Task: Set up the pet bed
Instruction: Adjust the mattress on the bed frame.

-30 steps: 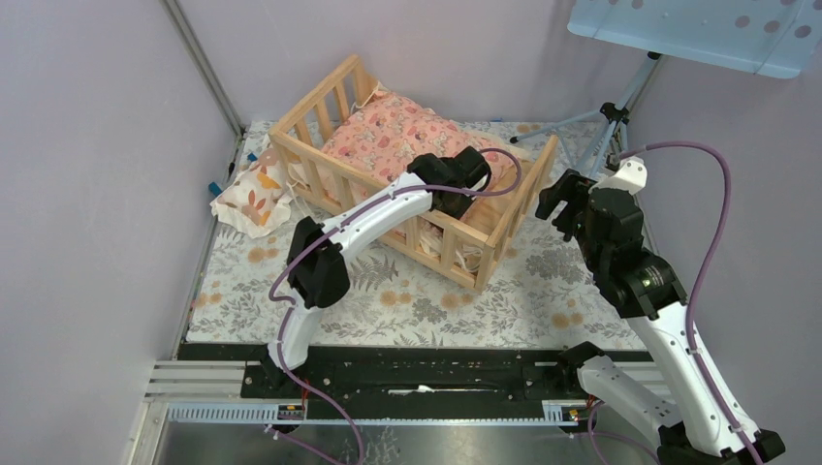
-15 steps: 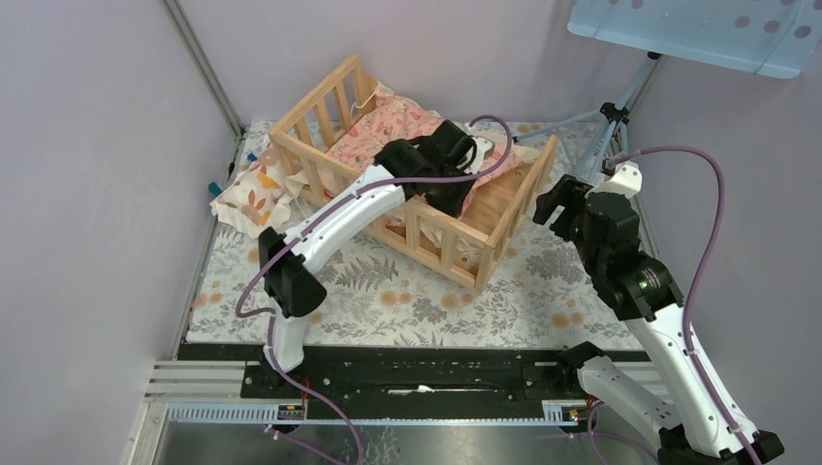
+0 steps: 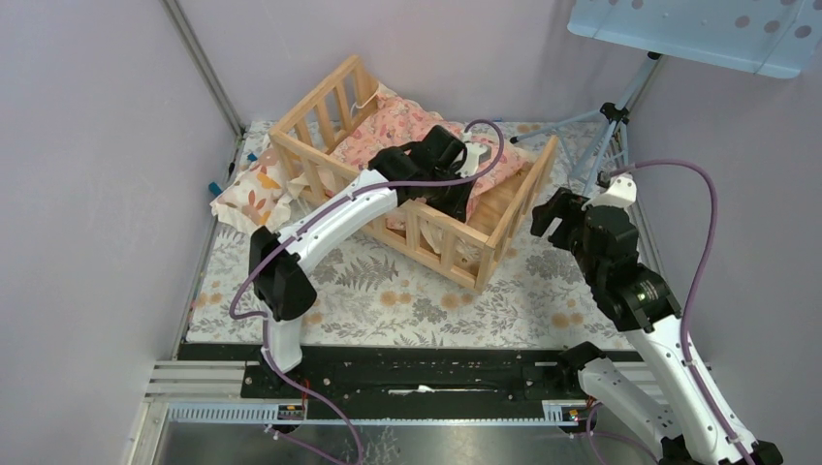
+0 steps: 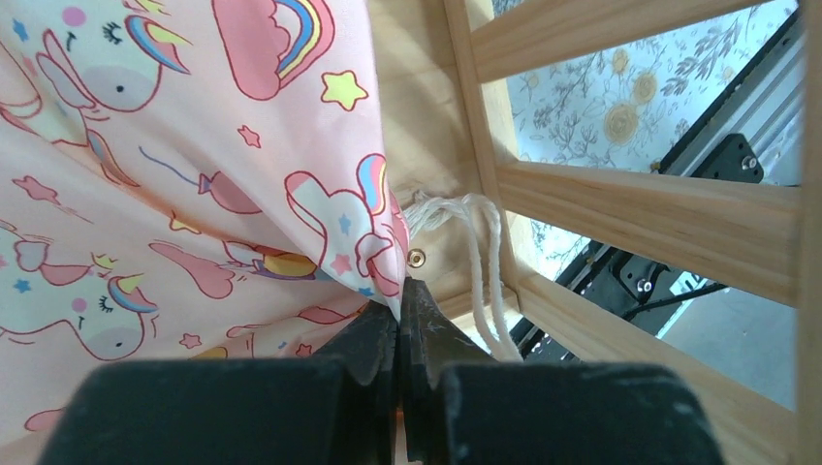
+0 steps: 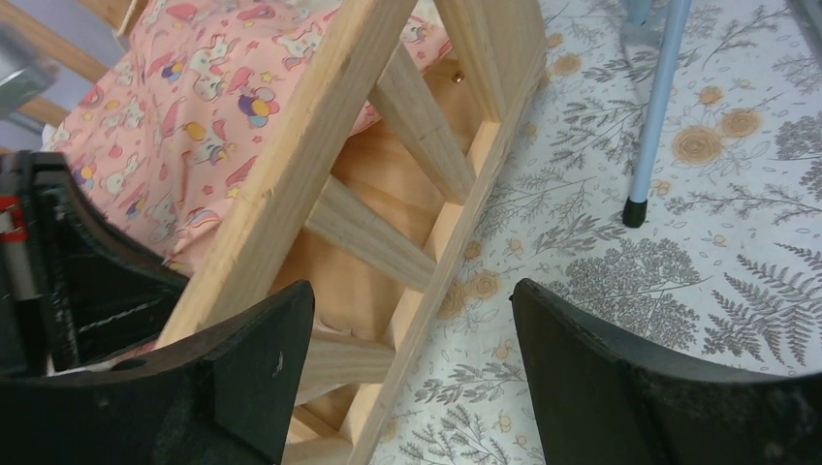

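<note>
A corner of the pink unicorn-print cushion (image 4: 194, 145) is pinched between the closed fingers of the left gripper (image 4: 399, 300), inside the light natural-wood slatted pet bed (image 3: 514, 213). The bed's end rail is faced by the wide-spread, empty right gripper (image 5: 412, 291). The cushion is judged in but not flattened, and the small cream leaf-print pillow (image 3: 254, 189), well apart from the left gripper outside the frame, is not yet placed.

Lilac walls (image 3: 87, 194); floral mat (image 3: 407, 300); tripod (image 3: 613, 113); pale-blue perforated panel (image 3: 698, 34) overhead.
</note>
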Available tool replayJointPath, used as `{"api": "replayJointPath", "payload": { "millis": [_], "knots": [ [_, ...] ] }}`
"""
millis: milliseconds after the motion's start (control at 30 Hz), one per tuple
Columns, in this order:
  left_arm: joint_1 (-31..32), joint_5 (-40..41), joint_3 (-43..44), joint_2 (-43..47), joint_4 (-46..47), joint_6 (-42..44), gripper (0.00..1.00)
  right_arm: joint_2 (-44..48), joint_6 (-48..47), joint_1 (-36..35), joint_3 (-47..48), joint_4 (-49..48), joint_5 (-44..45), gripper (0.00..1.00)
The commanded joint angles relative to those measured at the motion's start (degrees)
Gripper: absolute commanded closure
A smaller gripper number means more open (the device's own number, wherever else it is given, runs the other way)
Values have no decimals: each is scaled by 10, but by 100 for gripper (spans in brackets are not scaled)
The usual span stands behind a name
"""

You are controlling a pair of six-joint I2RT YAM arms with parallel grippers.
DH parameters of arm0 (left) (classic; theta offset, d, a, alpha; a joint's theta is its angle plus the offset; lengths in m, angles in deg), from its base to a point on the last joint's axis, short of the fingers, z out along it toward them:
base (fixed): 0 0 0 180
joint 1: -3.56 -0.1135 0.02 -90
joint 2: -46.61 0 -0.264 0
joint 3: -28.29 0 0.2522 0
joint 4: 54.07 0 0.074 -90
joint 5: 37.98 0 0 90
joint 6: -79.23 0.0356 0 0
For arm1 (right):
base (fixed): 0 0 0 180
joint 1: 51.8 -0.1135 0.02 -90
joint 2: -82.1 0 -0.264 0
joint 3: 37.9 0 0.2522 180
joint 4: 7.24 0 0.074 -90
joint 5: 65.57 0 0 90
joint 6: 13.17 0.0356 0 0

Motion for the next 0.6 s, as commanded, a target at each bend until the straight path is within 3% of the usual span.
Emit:
{"api": "replayJointPath", "payload": {
  "millis": [0, 233, 333, 400, 467, 567],
  "knots": [
    [24, -87, -26, 7, 11, -6, 99, 41, -35, -4, -36, -48, -48, 17],
    [22, -40, -10, 7, 9, 11, 89, 72, -63, -4, -41, -42, -20, 16],
    [22, 20, -2, 10, 2, 18, 76, 67, -79, -4, -20, -32, -1, 16],
    [19, 51, 3, 14, 3, 18, 60, 47, -83, -4, 11, -16, -5, 16],
    [12, 69, 7, 27, 14, 13, 54, 10, -83, -3, 57, 13, -17, 16],
    [2, 97, 1, 60, 53, -1, 32, -43, -77, -4, 126, 48, -49, 15]
  ]
}}
